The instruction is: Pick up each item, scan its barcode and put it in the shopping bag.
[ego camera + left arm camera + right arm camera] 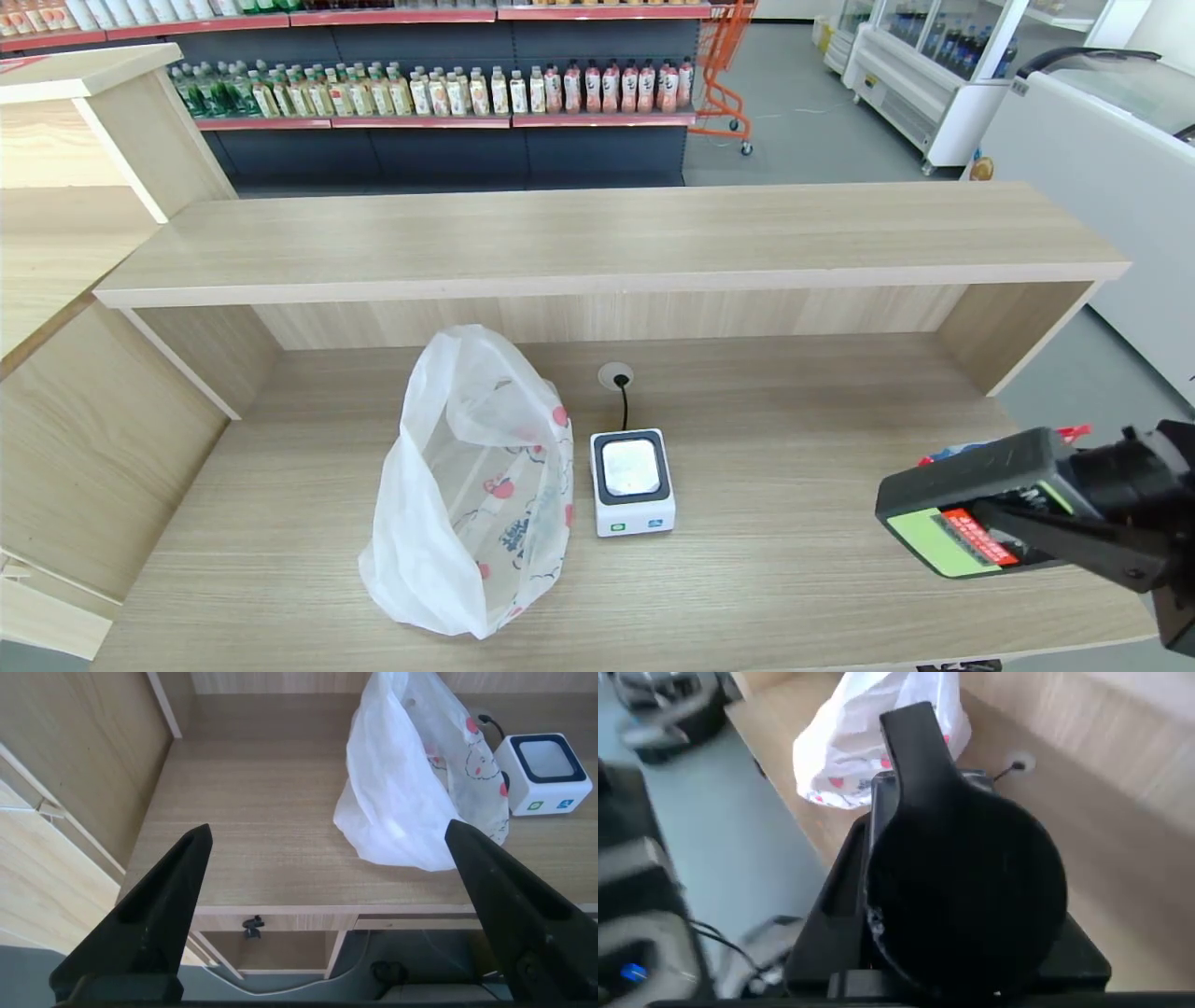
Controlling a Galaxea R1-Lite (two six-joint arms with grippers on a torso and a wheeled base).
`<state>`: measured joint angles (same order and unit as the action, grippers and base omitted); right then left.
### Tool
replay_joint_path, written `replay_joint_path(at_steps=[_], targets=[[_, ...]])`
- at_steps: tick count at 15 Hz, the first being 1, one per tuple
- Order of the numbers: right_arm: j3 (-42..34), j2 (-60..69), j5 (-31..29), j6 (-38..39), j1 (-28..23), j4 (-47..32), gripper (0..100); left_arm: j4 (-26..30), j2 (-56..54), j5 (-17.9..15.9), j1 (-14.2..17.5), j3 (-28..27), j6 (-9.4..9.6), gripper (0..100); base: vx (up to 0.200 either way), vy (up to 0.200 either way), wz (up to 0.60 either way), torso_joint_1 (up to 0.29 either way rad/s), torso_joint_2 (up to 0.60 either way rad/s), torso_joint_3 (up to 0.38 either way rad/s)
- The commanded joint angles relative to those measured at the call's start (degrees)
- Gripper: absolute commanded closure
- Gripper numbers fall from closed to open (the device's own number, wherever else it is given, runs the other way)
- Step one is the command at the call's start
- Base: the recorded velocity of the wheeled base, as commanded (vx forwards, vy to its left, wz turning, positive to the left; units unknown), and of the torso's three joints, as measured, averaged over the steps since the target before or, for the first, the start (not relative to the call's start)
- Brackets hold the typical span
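Note:
A white plastic shopping bag [476, 485] with red prints stands open on the wooden counter, left of centre. Just to its right sits the white barcode scanner [632, 481], glass face up, its cable running to a hole in the counter. At the counter's right end my right gripper [1041, 523] is shut on a dark box [971, 513] with a green and red label, held above the surface. The same box [971, 887] blocks most of the right wrist view, with the bag [850, 756] beyond it. My left gripper [327, 915] hangs open off the counter's front edge, short of the bag [402, 775].
A raised wooden ledge [607, 243] runs along the back of the counter, with side walls at both ends. Something red and blue [962, 453] peeks out behind the held box. Shelves of bottles and freezers stand in the shop beyond.

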<state>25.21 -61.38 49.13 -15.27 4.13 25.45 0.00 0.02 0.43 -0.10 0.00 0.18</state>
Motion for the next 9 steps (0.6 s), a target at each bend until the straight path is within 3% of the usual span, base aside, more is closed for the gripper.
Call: replay_joint_path(at_steps=[1, 3, 4, 9], targets=[[0.89, -0.85, -9.49, 30.74, -1.67, -1.81, 100, 0.00, -0.02, 0.01, 0.01, 0.00, -0.01, 0, 0.000, 0.000, 0.00, 0.000, 0.00, 0.000], [1.60, -3.22, -14.50, 48.59, 1.23, -2.16, 100, 0.00, -0.02, 0.01, 0.01, 0.00, -0.01, 0, 0.000, 0.000, 0.00, 0.000, 0.00, 0.000], [1.60, -4.36, -14.50, 52.63, 1.76, -2.43, 100, 0.00, -0.02, 0.01, 0.01, 0.00, -0.01, 0, 0.000, 0.000, 0.00, 0.000, 0.00, 0.000], [1.33, -6.65, -14.67, 53.24, 2.11, -5.41, 100, 0.00, -0.02, 0.01, 0.10, 0.00, -0.01, 0, 0.000, 0.000, 0.00, 0.000, 0.00, 0.000]])
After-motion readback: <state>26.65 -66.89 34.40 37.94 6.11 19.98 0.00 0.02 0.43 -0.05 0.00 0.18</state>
